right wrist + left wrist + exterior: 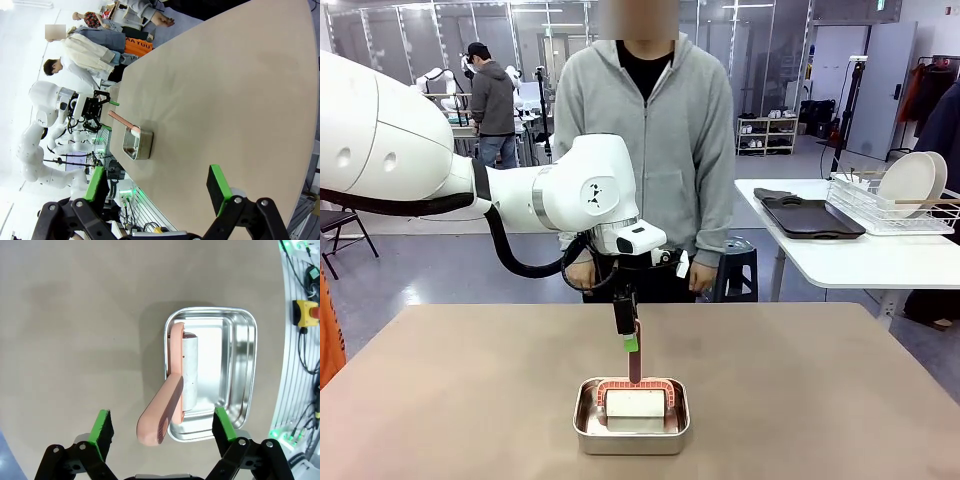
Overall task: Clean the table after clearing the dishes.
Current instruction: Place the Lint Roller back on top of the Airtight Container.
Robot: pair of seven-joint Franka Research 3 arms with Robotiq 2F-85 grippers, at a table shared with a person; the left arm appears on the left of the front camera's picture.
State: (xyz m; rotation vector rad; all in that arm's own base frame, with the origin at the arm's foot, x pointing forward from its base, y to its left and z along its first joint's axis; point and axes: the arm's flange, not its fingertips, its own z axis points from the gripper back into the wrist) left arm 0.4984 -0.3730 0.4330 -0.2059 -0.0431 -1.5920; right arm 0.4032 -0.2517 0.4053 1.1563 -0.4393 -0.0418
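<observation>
Jaws wide on both. Left gripper (pixel 162 432) open in left wrist view, green pads (pixel 102 432) either side of the pink handle (pixel 160 412), no contact visible. Right gripper (pixel 157 192) open too in right wrist view, nothing between the pads, just bare table (pixel 240 100).

Hard to make out: in front view left gripper (pixel 628 335) seen edge-on at frame centre, fingers overlapping, gap unreadable from there. Roller's lower edge hidden behind the near pan wall. Person's hands (pixel 702 275) partly hidden behind the wrist. Finger bases cut by the bottom edge in both wrist views.

Pose: left arm (pixel 440 170) enters from upper left of front view, elbow bent, wrist pointing straight down over the pan (pixel 631 415), gripper above the handle tip. Right wrist view rolled sideways; table running diagonally, pan left of centre, left arm behind it.

Materials: table matte tan, plain, wide. Pan shiny steel, rectangular, rounded corners, lower centre of front view. Inside it a lint roller (pixel 635 402): white cylinder, pink plastic frame, handle leaning up out of the pan. Upper right of front view: white side table (pixel 860 262), dark tray (pixel 810 215), white plates (pixel 910 182) upright in a wire rack (pixel 880 210).
</observation>
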